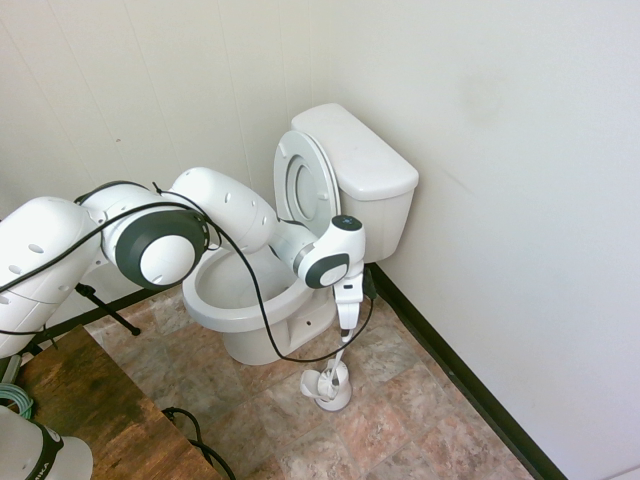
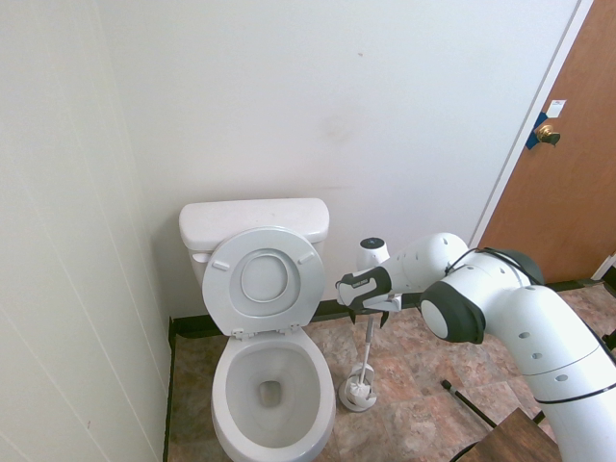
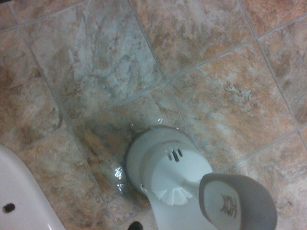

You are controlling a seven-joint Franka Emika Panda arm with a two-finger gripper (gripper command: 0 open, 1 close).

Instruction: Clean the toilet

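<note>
White tool (image 2: 369, 318) spread wide above brush handle (image 2: 370, 345), beside toilet (image 2: 274, 385), seat up.

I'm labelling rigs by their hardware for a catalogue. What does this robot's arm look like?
The arm has glossy white rounded segments with small dark dots, and dark grey joint rings around white end caps. A thin black cable loops along it. The gripper is pale with a dark grey band above it.
</note>
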